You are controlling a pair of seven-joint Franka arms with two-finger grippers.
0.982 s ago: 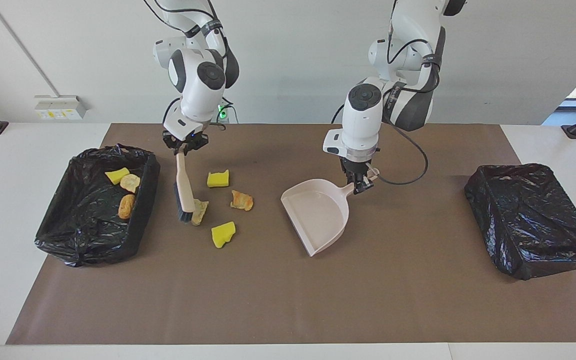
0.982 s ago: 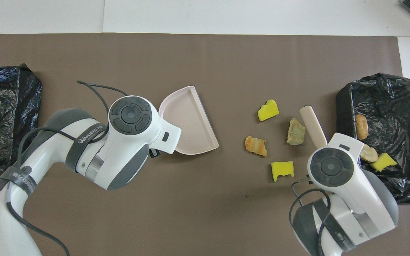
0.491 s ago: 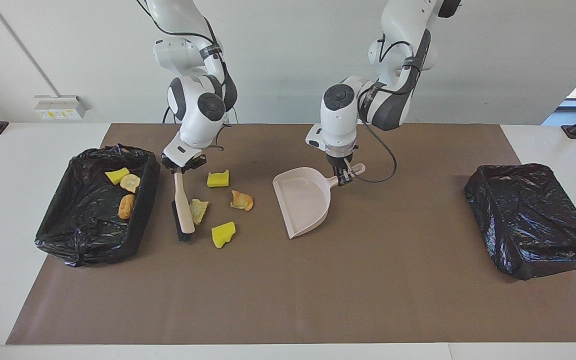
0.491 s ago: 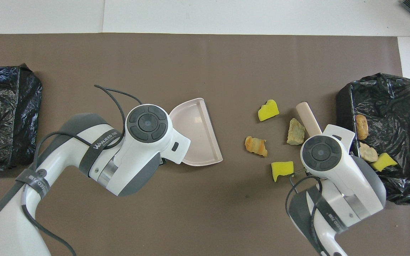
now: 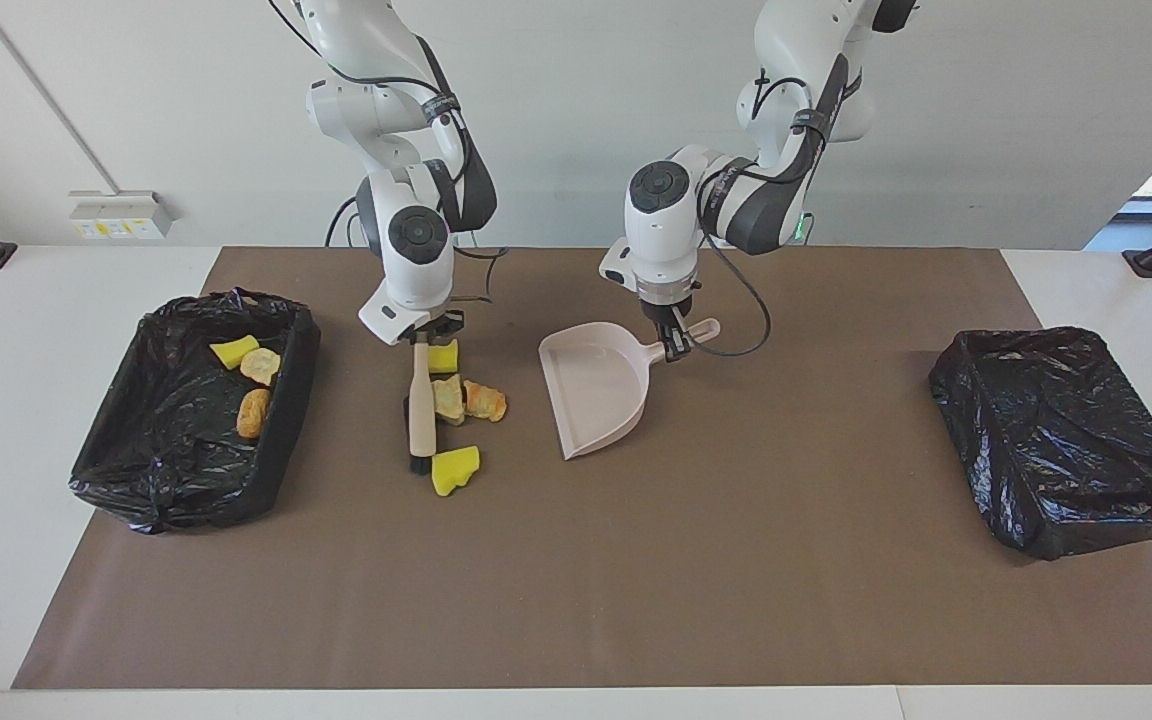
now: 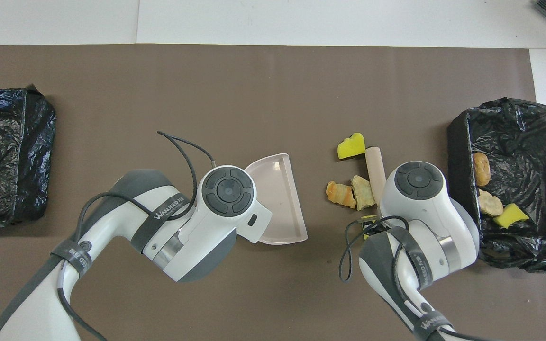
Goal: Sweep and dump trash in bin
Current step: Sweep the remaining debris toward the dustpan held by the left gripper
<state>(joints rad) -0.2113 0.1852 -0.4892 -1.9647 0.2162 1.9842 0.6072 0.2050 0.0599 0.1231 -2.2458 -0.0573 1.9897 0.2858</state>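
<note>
Brush [image 5: 421,412] and dustpan [image 5: 596,395] have closed in; right gripper [image 5: 423,340] clenched on brush, left gripper [image 5: 677,345] on dustpan. Three trash lumps [image 5: 251,378] binned; four [image 5: 464,400] remain mid-counter, unswept.

4 trash lumps [image 5: 456,400] beside brush [image 5: 421,410]

Right arm comes down from its base and bends at the elbow, wrist pointing straight down, right hand [image 5: 420,338] low over the worktop with fingers clamped shut on a brush handle [image 5: 421,392]. Left arm reaches in toward the middle of the worktop, forearm angled, wrist vertical, left hand [image 5: 677,345] low and closed around a dustpan handle [image 5: 688,336]. In the overhead view both wrists hide their own fingers.
</note>
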